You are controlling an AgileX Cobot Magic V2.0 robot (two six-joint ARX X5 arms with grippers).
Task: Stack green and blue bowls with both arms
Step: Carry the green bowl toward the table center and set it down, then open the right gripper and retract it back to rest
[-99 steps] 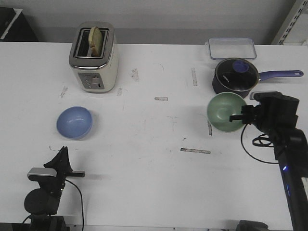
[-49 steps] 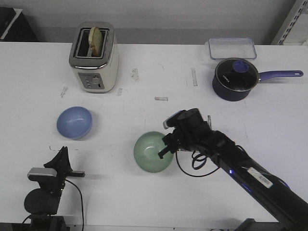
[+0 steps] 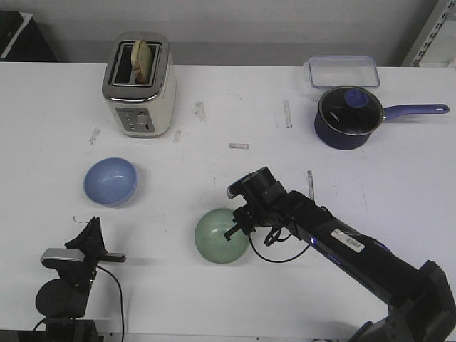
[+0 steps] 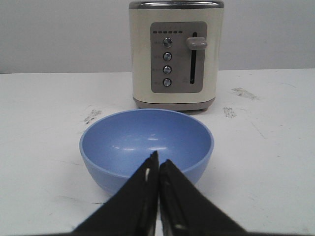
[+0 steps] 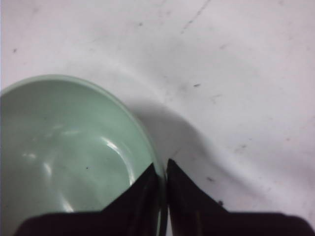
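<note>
Green bowl (image 3: pixel 221 237): light, rigid, smooth-walled, apparently slippery; right claw (image 3: pixel 238 224) was pinched shut on its rim, the sensible hold.

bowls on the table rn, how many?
2. The blue bowl sits on the table's left side in front of the toaster, untouched. The green bowl is near the table's middle, its rim pinched by the right gripper. None look hidden.

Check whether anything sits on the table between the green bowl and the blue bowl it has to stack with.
Nothing visible does. The green bowl, held at its rim by the right gripper, has only bare table between it and the blue bowl. The toaster stands farther back, off that line.
</note>
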